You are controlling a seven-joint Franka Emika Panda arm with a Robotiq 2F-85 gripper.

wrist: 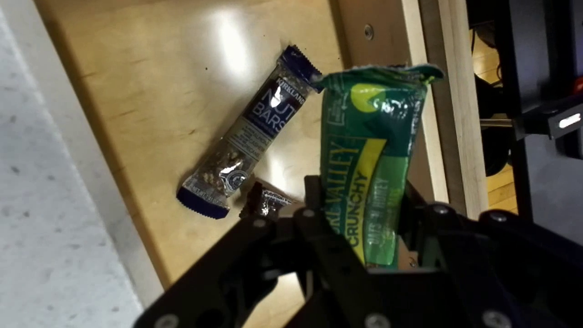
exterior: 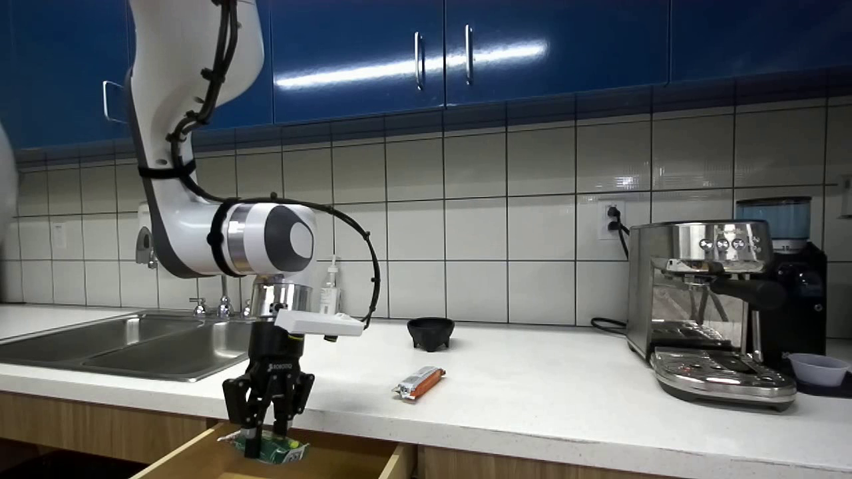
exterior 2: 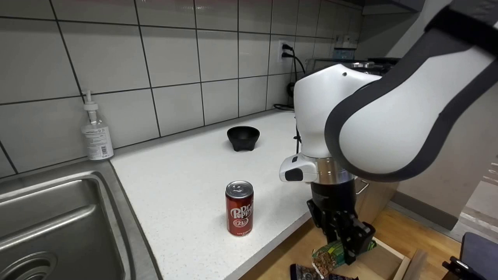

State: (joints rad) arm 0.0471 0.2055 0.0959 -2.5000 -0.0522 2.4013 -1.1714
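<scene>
My gripper point(exterior: 267, 434) points down over an open wooden drawer point(exterior: 339, 459). It is shut on a green granola bar point(exterior: 286, 450), with a finger on each long side in the wrist view point(wrist: 373, 123). The bar also shows in an exterior view point(exterior 2: 331, 254), held a little above the drawer floor. On the drawer floor lie a Kirkland nut bar point(wrist: 255, 132) with dark blue ends and a small dark brown wrapper point(wrist: 268, 201). The gripper partly hides the brown wrapper in the wrist view.
On the white counter point(exterior: 532, 399) are a silver-orange wrapped bar point(exterior: 419, 382), a black bowl point(exterior: 430, 332), a red soda can point(exterior 2: 239, 214) and an espresso machine point(exterior: 705, 293). A sink point(exterior 2: 58, 210) and a soap bottle point(exterior 2: 97, 136) are beyond. The counter edge overhangs the drawer.
</scene>
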